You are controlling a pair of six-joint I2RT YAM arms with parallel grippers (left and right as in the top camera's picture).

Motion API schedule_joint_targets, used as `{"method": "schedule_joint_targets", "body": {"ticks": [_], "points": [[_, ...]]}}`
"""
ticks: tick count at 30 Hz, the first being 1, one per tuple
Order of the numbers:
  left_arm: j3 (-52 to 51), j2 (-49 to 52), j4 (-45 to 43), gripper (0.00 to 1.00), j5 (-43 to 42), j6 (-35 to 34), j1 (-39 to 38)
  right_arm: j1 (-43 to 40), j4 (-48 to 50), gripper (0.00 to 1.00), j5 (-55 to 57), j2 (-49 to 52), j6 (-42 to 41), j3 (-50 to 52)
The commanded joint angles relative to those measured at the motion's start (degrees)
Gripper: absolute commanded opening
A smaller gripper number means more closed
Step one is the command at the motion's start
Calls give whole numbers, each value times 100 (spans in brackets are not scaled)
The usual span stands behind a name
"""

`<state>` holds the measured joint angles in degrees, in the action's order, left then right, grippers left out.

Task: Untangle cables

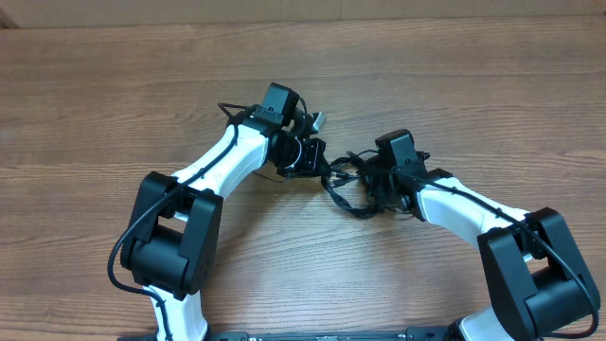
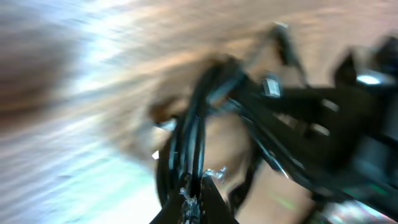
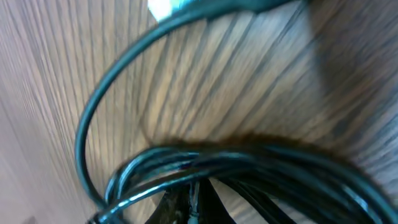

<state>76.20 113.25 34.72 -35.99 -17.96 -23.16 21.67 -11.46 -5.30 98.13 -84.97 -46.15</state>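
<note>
Cables (image 1: 341, 197) look light, limp and snag-prone; left gripper (image 2: 195, 194) and right gripper (image 3: 186, 200) each pinch strands at their fingertips; grasping near plugs seems wiser.

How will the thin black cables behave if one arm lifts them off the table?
Probably floppy: the cables curve in loose loops over the table, so they should sag and trail. Likely light, being so thin. They may snag, since several strands run bunched together.
</note>
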Motion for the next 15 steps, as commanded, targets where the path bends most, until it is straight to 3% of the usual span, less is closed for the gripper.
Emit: {"method": "schedule_joint_targets", "body": {"ticks": [1,9,15], "points": [[-2,-74,42,4,1740,149,22,-175,35,4,-822,37,802,-22],[-140,-74,-15,4,1862,551,22,-717,699,4,-2564,-63,1351,-33],[-210,-74,-116,4,1860,643,22,-1141,457,4,-2732,-61,1353,-33]]}}
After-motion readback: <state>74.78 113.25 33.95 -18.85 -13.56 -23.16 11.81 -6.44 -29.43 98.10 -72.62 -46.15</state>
